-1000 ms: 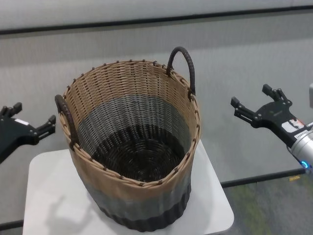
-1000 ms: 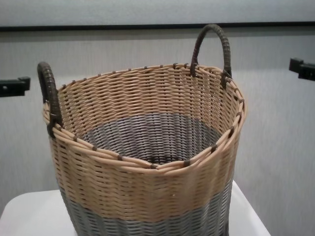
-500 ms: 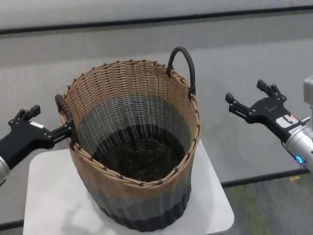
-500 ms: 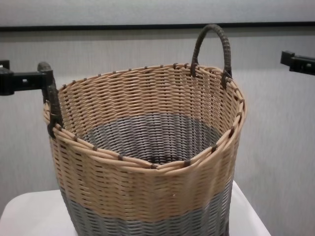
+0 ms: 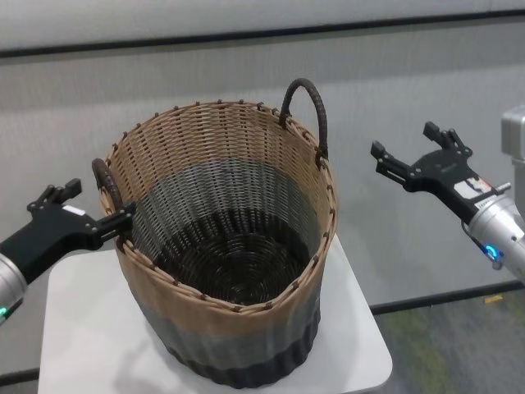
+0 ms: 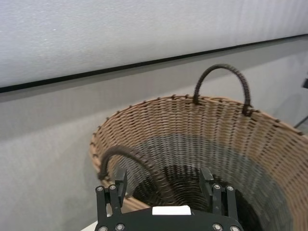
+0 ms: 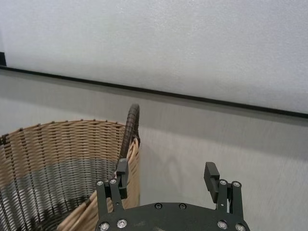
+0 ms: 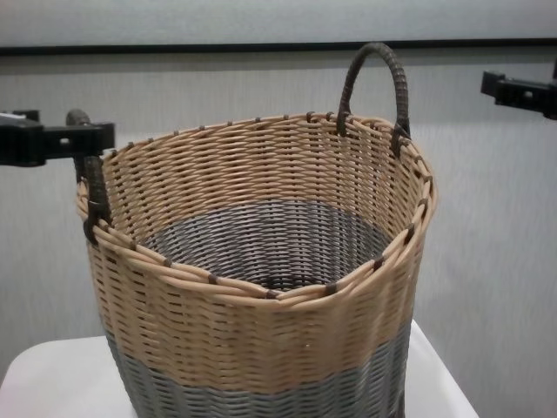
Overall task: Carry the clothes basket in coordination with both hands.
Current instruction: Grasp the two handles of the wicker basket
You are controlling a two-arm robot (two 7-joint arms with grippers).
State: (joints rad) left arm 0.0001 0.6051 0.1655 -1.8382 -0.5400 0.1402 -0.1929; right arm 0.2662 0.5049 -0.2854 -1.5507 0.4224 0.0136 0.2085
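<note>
The clothes basket (image 5: 234,332) stands upright on a small white table (image 5: 78,345). It is tan above, grey below, with a dark base. My left gripper (image 5: 100,205) is open, its fingers either side of the basket's left loop handle (image 5: 107,182). The left wrist view shows that handle (image 6: 131,159) arching between the open fingers (image 6: 119,185). My right gripper (image 5: 402,141) is open in the air, a short way to the right of the upright right handle (image 5: 310,103). In the right wrist view that handle (image 7: 130,130) stands ahead, in line with one finger (image 7: 121,173).
The table top is clearly wider than the basket, and its edges (image 5: 373,336) lie well out to either side of the base. A grey wall with a dark stripe (image 5: 246,37) stands behind. Floor shows at the lower right (image 5: 459,345).
My left gripper has moved right, up to the left handle, and now straddles it. My right gripper has moved left and slightly up, closer to the right handle. The basket has not moved.
</note>
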